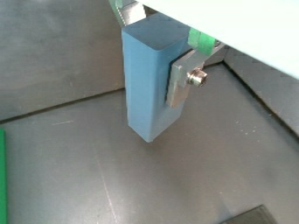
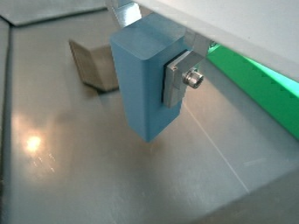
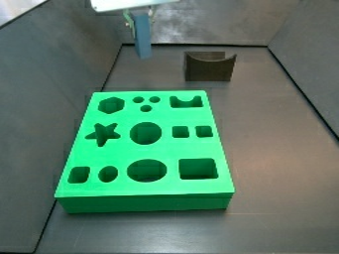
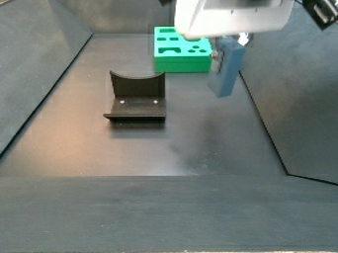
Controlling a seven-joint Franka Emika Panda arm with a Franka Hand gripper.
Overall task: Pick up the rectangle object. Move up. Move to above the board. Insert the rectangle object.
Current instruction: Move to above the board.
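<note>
The claw (image 1: 176, 54) is gripping the upright block (image 1: 149, 79) clear of the tabletop (image 4: 185, 128), its long axis hanging vertical, while the green board (image 3: 149, 149) is lying well apart to one side.

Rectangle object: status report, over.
Hand shut on the rectangle object, upright, lifted clear of the floor. Not yet above the board. Dark notched block sits aside; nothing in the way.

Both wrist views look down close along the gripper (image 1: 176, 52); both side views face each other across the board (image 3: 146, 139), sharing the fixture (image 4: 134, 97)
</note>
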